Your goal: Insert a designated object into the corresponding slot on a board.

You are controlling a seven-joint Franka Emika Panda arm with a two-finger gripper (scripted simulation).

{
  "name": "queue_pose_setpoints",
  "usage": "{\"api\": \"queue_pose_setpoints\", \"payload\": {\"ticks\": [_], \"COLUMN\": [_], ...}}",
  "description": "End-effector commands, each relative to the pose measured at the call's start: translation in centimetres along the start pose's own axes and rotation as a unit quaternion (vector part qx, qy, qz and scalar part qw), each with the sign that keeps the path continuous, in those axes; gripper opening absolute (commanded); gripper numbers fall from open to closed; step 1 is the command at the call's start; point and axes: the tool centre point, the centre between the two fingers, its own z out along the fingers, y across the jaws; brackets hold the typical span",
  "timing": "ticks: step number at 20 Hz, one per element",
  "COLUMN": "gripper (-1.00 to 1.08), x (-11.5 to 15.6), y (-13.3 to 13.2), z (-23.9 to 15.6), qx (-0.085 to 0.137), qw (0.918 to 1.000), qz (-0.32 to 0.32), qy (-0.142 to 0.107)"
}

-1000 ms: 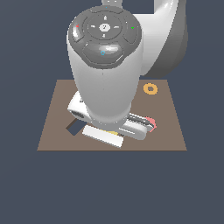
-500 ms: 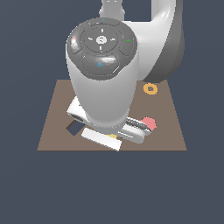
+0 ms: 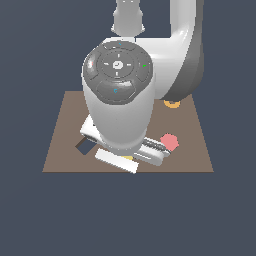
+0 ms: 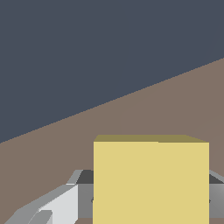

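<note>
The gripper (image 4: 148, 205) was clamped on the yellow block (image 4: 151, 181), low in the wrist frame above the brown board (image 3: 65, 130). In the exterior frame, the dark slot (image 3: 83, 147) lay lower left of the arm.

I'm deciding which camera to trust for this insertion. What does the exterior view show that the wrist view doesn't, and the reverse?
Only the exterior view shows the dark square slot, the pink piece, an orange ring and the arm's bulk hiding most of the gripper. Only the wrist view shows the yellow block's broad face, filling the foreground between grey gripper fingers. Both show the brown board.
</note>
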Motion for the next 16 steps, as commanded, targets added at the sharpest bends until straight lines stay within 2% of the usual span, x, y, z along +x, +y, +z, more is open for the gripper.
{"api": "queue_pose_setpoints", "payload": {"ticks": [1, 16], "gripper": [-1.0, -1.0], "x": [0.02, 0.01], "y": [0.04, 0.18], "z": [0.08, -0.23], "qx": [0.0, 0.0], "qw": [1.0, 1.0], "qz": [0.0, 0.005], "qy": [0.0, 0.0]}}
